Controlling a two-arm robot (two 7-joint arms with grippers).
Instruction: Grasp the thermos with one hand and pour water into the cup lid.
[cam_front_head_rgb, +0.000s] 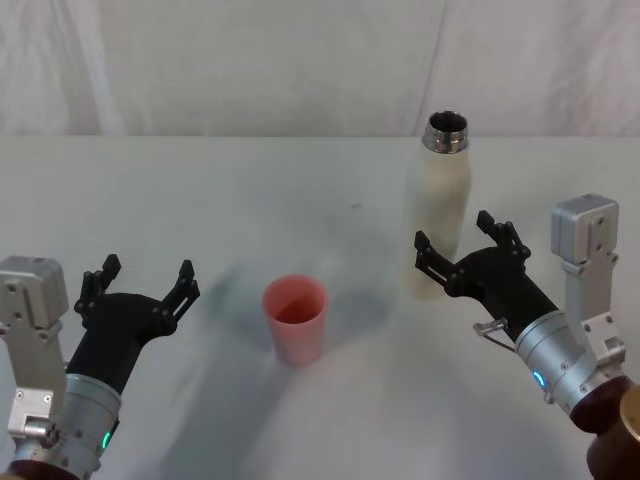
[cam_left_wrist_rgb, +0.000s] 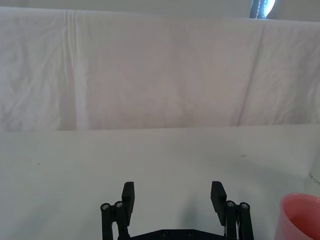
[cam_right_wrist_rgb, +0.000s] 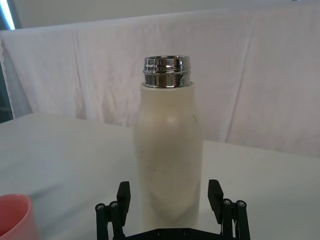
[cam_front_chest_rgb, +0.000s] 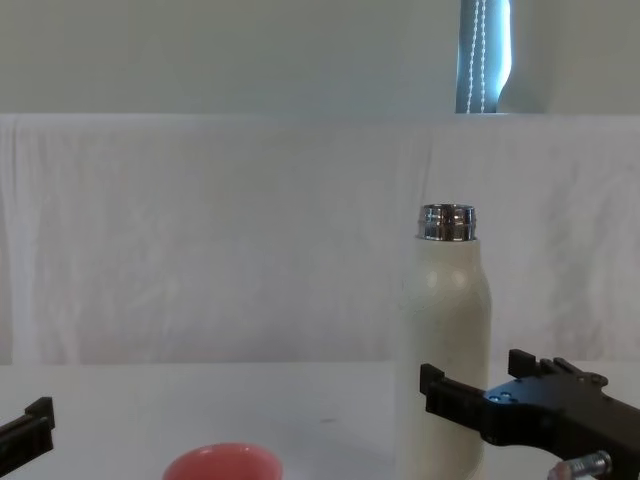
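Note:
The cream-white thermos (cam_front_head_rgb: 437, 215) stands upright on the white table, its steel neck uncapped; it also rises in the chest view (cam_front_chest_rgb: 444, 350) and the right wrist view (cam_right_wrist_rgb: 169, 160). My right gripper (cam_front_head_rgb: 463, 245) is open, its fingers just short of the thermos's lower body, not closed on it (cam_right_wrist_rgb: 170, 200). The salmon-pink cup lid (cam_front_head_rgb: 294, 318) stands upright at mid-table, left of the thermos (cam_left_wrist_rgb: 300, 215). My left gripper (cam_front_head_rgb: 140, 280) hovers open to the left of the cup lid, holding nothing (cam_left_wrist_rgb: 173, 196).
A white cloth hangs as a backdrop (cam_front_chest_rgb: 200, 240) behind the table. Bare tabletop lies between the cup lid and the thermos and along the far edge.

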